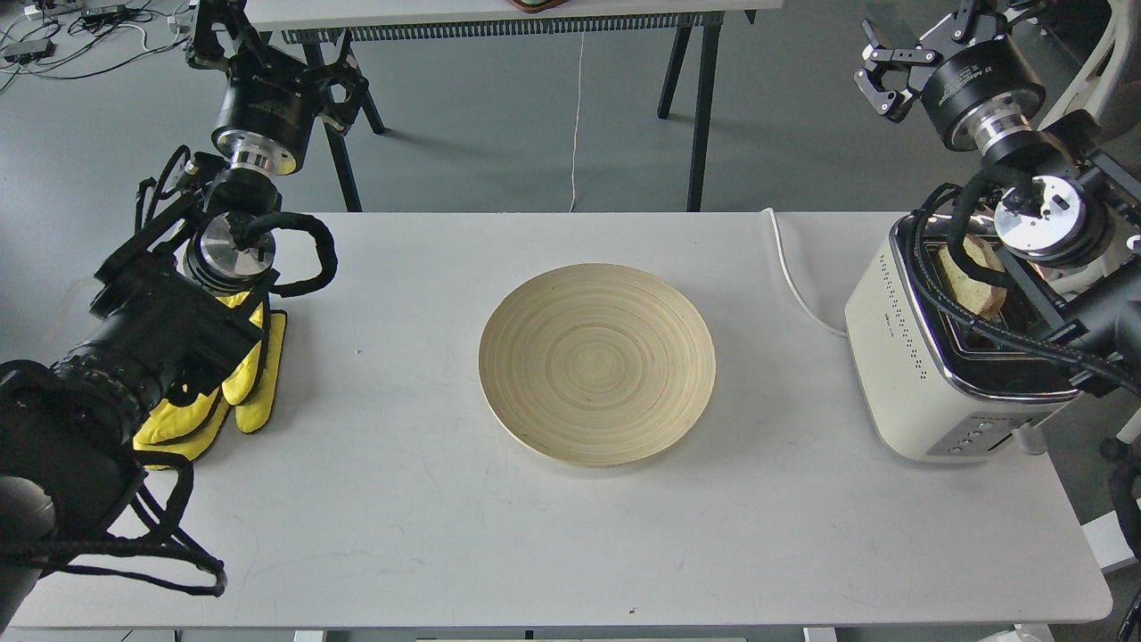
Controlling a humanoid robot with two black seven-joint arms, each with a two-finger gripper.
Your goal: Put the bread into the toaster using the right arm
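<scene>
Head view: you see the toaster (927,357) at the right end of the bench (401,499).
Bread: the bread (972,283) stands in a toaster slot, top poking out.
Right claw: your right claw (878,76) is up behind the toaster, fingers apart, holding nothing.
Left claw: the left claw (209,36) is far left of the toaster; you cannot tell if it is open.
Watch out: your right arm's cables (967,321) hang over the toaster. They could catch the bread and tip it.

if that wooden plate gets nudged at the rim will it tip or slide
The plate looks wide, shallow and flat-sitting, so it would probably slide across the smooth white table rather than tip. It looks like rigid wood, so likely stiff and fairly light.
</scene>
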